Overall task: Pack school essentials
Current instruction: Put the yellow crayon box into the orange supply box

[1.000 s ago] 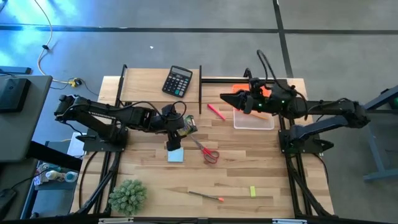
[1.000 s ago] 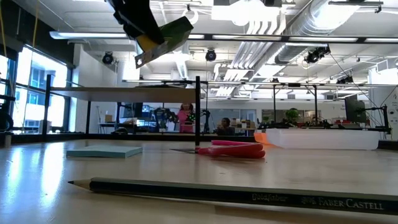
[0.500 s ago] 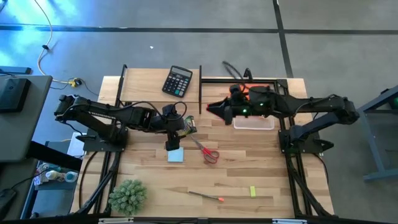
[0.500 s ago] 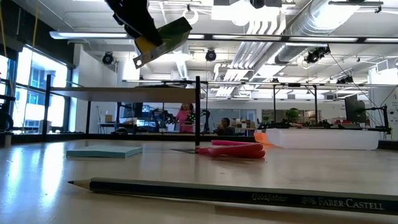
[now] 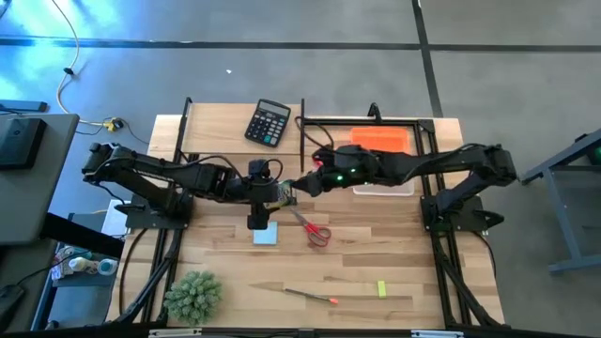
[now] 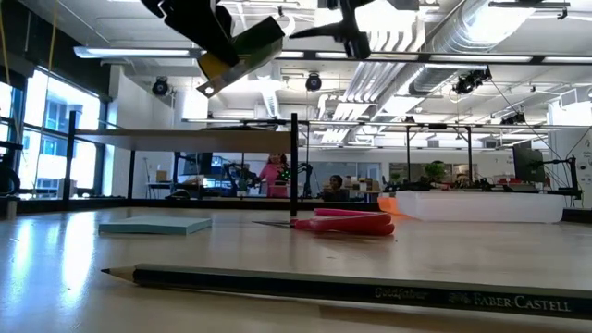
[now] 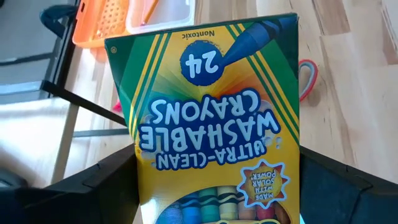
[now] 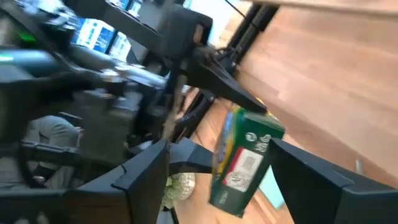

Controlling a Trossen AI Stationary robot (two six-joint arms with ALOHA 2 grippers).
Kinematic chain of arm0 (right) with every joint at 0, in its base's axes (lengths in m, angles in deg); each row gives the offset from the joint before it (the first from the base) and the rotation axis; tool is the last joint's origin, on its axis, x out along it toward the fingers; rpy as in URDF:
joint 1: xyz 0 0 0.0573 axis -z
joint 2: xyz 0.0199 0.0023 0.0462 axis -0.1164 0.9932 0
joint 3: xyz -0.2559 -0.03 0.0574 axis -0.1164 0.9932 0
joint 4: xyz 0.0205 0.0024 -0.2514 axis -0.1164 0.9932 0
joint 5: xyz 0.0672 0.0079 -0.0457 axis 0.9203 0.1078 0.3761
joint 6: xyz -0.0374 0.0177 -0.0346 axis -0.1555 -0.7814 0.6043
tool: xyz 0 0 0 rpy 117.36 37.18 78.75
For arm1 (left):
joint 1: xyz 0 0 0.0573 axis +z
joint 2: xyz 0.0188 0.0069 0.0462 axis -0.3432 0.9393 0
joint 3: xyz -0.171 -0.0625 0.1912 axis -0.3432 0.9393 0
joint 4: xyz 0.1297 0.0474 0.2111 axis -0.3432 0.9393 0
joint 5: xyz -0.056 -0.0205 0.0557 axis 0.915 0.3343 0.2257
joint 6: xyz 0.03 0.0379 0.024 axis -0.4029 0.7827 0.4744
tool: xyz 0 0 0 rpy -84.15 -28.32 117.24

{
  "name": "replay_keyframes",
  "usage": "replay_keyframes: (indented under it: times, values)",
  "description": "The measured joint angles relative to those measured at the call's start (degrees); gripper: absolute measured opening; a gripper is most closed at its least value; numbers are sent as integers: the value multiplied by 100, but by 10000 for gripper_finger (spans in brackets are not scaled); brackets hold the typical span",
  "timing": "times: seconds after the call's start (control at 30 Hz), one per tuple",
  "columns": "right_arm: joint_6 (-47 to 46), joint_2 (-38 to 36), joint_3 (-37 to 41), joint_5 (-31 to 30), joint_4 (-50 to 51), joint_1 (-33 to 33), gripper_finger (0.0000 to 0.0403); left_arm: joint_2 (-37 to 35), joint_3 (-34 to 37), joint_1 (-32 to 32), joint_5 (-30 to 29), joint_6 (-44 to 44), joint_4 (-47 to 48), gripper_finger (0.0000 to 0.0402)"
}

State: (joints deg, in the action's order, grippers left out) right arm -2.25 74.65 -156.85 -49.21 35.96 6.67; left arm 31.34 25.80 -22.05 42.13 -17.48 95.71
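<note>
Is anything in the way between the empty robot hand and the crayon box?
Nothing visible. The left gripper holds the crayon box up in the air, and the open right gripper faces it with only empty air between them.

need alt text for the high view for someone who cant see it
Seen from above, the left hand holds a yellow crayon box above a wooden table while the open right hand reaches in toward it. Red-handled scissors and a pale blue note pad lie just below.
</note>
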Motion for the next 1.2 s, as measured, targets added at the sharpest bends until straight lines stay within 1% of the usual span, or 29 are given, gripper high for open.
replay_keyframes:
  times: [0.13,0.23,0.47,0.7,0.8,1.0,1.2]
  values:
    - [-280,246,0,20,-184,0,264,0,0,-2,-194,4,-2,329]
    - [-444,382,0,80,-344,3,264,0,0,-2,-244,0,34,329]
    - [-773,537,0,59,-346,5,264,7,4,-2,-251,2,75,329]
    - [-795,488,2,128,-329,117,264,7,4,2,-320,2,76,329]
    - [-793,395,8,244,-315,187,264,2,0,2,-411,2,96,329]
    - [-642,168,11,271,-232,279,264,2,0,2,-486,1,178,329]
    - [-566,76,11,64,116,310,264,2,0,2,-507,-6,123,329]
